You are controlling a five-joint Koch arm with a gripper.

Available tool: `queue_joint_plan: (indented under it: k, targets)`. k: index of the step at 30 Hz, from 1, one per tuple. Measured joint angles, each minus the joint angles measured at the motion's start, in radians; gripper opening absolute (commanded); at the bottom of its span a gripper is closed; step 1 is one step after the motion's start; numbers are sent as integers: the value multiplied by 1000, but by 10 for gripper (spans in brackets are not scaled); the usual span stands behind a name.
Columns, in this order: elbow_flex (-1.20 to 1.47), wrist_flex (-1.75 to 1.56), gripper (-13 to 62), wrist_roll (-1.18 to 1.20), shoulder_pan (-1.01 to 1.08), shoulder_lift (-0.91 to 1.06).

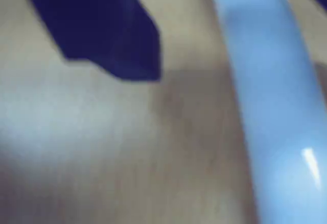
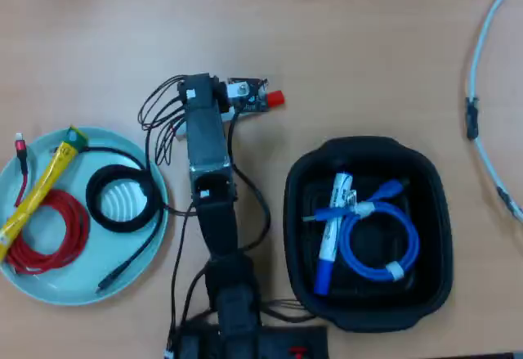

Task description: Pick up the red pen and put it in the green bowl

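Observation:
Of the red pen, the overhead view shows the red cap (image 2: 274, 97), sticking out to the right from under the gripper (image 2: 248, 101); the barrel is partly hidden by the wrist. In the blurred wrist view the pale barrel (image 1: 271, 106) runs top to bottom at the right. The gripper (image 1: 230, 30) is low over the table and open. One dark jaw stands at the upper left with a gap to the barrel, and the other shows only at the top right corner. The green bowl (image 2: 69, 291) lies at the left of the overhead view, apart from the gripper.
The bowl holds a yellow stick (image 2: 37, 191), a red cable (image 2: 53, 232) and a black cable coil (image 2: 122, 198). A black tray (image 2: 368, 314) at the right holds a blue-capped marker (image 2: 333, 228) and a blue cable (image 2: 384, 249). A white cable (image 2: 482, 105) runs along the right edge.

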Motion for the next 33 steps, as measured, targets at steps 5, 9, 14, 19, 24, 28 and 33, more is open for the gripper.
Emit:
queue_joint_plan:
  k: [5, 9, 14, 19, 24, 28, 33]
  targets:
    - [-5, -2, 417, -61, 0, -28]
    - [-14, 0, 417, -61, 0, -32]
    - [-21, 2, 417, -61, 0, -46]
    - [-25, 2, 416, -61, 2, -52]
    - [-63, 2, 416, -61, 3, -81]
    - [-64, 3, 353, -72, 3, -81]
    - [-86, -9, 59, -78, 6, -86]
